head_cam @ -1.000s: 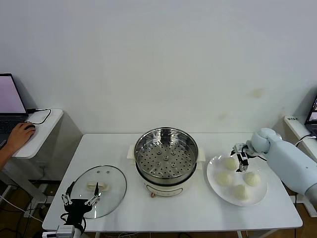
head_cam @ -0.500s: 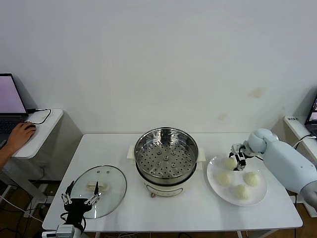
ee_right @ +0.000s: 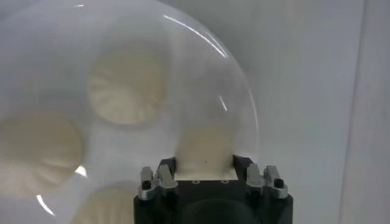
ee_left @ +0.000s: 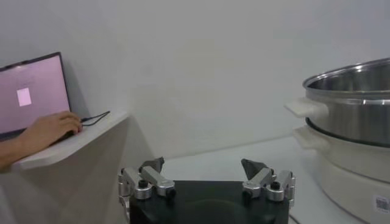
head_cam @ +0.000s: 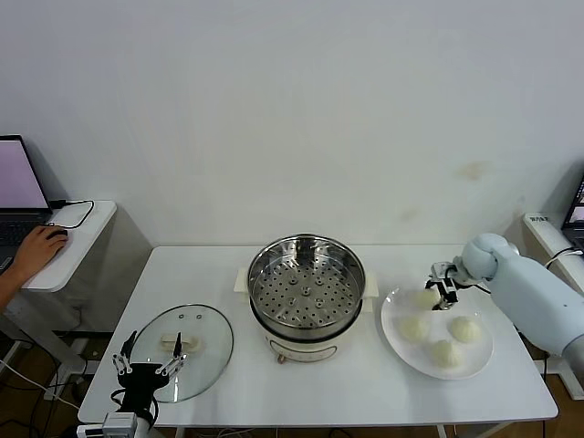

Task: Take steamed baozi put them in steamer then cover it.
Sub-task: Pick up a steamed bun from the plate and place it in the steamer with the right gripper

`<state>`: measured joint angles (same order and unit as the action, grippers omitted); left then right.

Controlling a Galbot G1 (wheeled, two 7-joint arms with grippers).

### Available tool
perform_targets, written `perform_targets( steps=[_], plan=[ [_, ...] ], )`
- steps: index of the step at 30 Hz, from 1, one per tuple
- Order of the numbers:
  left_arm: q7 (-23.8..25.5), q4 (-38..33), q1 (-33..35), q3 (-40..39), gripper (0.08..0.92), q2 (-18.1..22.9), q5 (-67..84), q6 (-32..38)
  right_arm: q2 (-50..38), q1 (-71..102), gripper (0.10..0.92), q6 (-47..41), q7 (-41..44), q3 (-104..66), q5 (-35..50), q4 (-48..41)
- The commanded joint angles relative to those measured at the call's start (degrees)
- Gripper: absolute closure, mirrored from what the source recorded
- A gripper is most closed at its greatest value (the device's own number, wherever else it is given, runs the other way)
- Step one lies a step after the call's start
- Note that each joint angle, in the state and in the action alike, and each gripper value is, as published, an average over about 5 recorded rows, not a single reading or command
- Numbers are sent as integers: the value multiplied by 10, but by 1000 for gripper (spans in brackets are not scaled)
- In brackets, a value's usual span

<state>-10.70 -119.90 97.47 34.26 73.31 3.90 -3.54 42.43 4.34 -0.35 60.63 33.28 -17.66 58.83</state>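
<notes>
Gripping one small round cream-white dough bun [ee_right: 205, 148] on the flat white plate [head_cam: 398, 339], right hand [head_cam: 442, 296] closed around it beside the shiny steel steamer [head_cam: 307, 294]; left hand [head_cam: 146, 367] wide open, empty, over the glass lid [head_cam: 206, 352].

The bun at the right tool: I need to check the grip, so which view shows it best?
The right wrist view: the bun sits between the right tool fingers. The head view shows it small on the plate; the left wrist view misses it.

Shiny steel steamer [head_cam: 307, 285], glass cover [head_cam: 182, 351] — smooth baozi [head_cam: 413, 328]
</notes>
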Motion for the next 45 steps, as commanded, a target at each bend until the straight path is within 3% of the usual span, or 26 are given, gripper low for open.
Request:
perform_targets(
  steps=[1, 8, 21, 25, 32, 45],
  plan=[
    [0, -1, -1, 0, 177, -2, 1, 0, -85, -118, 445, -13, 3, 83, 99, 109],
    [1, -4, -3, -1, 177, -9, 10, -1, -99, -330, 440, -20, 3, 232, 219, 186],
    [2, -8, -6, 7, 177, -19, 22, -1, 77, -476, 440, 13, -59, 395, 349, 245],
    [2, -7, -5, 12, 177, -18, 23, 0, 128, -452, 437, 55, -80, 413, 316, 244],
    [2, -7, -2, 16, 177, -14, 23, 1, 198, -402, 429, 135, -89, 427, 181, 191],
    [1, -14, 3, 25, 177, -2, 23, 2, 253, -322, 423, 253, -131, 406, 23, 78]
  ],
)
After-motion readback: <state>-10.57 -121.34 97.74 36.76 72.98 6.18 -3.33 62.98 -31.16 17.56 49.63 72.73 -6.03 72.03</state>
